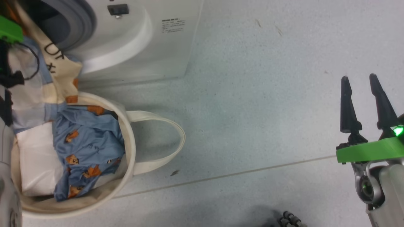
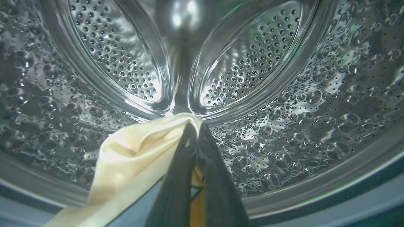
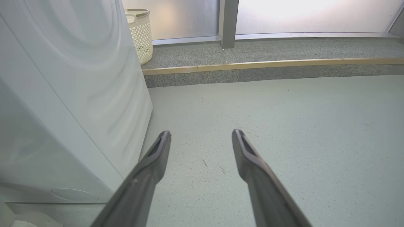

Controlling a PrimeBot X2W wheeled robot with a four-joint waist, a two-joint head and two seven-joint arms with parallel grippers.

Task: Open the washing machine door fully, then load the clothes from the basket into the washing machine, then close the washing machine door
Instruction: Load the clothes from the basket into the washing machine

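Observation:
My left gripper (image 2: 196, 125) reaches inside the steel drum (image 2: 315, 94) of the washing machine (image 1: 132, 47), shut on a cream fold of the clothes (image 2: 132, 151). That piece trails from the machine's opening down to the basket (image 1: 131, 138), cream and light blue with orange-brown animals (image 1: 60, 72). More blue printed clothes (image 1: 88, 138) lie in the basket. My right gripper (image 1: 359, 77) hovers open and empty over the floor at the lower right, well away from the basket. The washing machine door is out of view.
A plain white pad (image 1: 34, 157) lies in the basket's left half. The basket's loop handle (image 1: 176, 138) droops onto the floor. In the right wrist view the machine's side (image 3: 79, 94) is close on the left; a perforated cream hamper (image 3: 140, 34) stands on a raised step (image 3: 268, 64).

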